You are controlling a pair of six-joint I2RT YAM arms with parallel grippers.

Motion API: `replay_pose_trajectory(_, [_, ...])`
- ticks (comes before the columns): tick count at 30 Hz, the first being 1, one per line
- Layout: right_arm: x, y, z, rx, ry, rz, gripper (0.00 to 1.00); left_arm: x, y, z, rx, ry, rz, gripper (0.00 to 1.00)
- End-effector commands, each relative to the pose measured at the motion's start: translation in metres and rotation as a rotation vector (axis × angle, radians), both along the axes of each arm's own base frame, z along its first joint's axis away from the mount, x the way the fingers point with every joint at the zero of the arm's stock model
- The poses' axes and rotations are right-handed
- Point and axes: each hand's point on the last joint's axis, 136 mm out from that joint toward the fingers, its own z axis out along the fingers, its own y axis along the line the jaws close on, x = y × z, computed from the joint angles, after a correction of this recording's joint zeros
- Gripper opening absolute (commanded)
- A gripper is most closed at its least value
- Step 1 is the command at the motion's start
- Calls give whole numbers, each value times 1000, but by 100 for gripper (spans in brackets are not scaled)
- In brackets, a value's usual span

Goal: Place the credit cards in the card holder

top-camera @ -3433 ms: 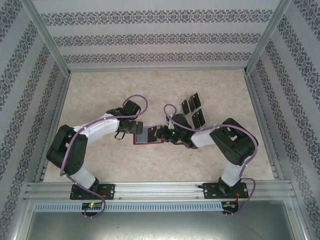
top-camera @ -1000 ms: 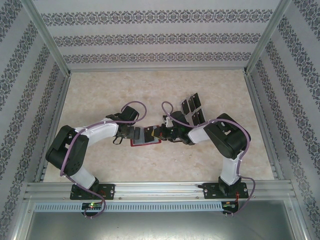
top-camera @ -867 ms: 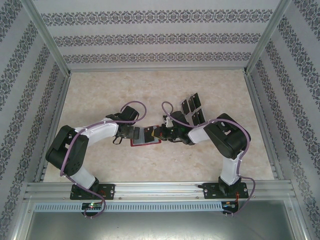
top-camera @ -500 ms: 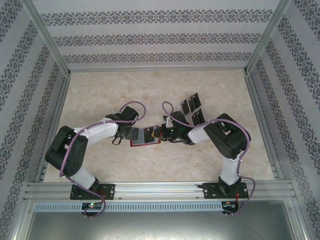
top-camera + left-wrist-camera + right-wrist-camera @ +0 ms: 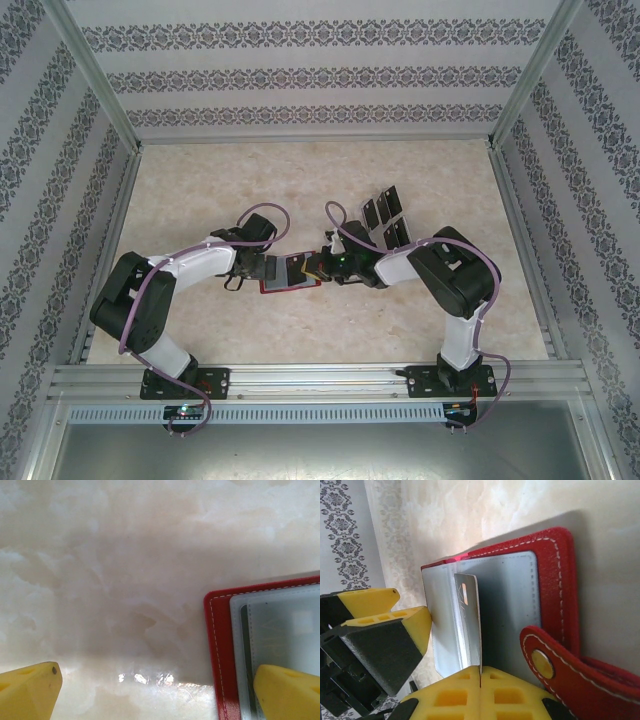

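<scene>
The red card holder [image 5: 292, 283] lies open on the table, its greyish inside [image 5: 510, 605] facing up and its clasp tab [image 5: 547, 665] near my right fingers. My right gripper [image 5: 480, 672] is shut on a credit card [image 5: 469, 625], held on edge over the holder's inside. Beside it, my left gripper [image 5: 159, 695] stands open at the holder's left edge [image 5: 217, 645]. One yellow fingertip [image 5: 287, 690] is over the grey sleeve, the other [image 5: 30, 690] over bare table. In the top view the two grippers [image 5: 262, 268] [image 5: 318, 266] face each other across the holder.
A clear slotted stand with several black credit cards [image 5: 385, 222] stands just behind my right arm. Patterned walls and metal rails [image 5: 520, 250] enclose the marble table. Open table surface [image 5: 250, 180] lies behind and in front of the holder.
My right gripper has edged slightly left over the holder with the card still in it. The left arm has moved down and sideways a little and stays open.
</scene>
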Motion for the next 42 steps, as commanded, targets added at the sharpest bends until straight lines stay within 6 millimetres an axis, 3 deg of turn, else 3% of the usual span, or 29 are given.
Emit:
replay_pose_trajectory(1, [-9, 5, -13, -24, 61, 15, 0, -29, 19, -19, 67, 119, 19, 100])
replay_pose_trajectory(18, [-13, -12, -28, -63, 79, -33, 0, -31, 19, -22, 63, 130, 20, 100])
replay_pose_trajectory(27, [-15, 7, -20, -32, 45, 34, 0, -32, 19, -24, 62, 137, 22, 100])
replay_pose_trajectory(42, [0, 15, -14, -10, 31, 22, 0, -32, 18, -26, 61, 145, 20, 100])
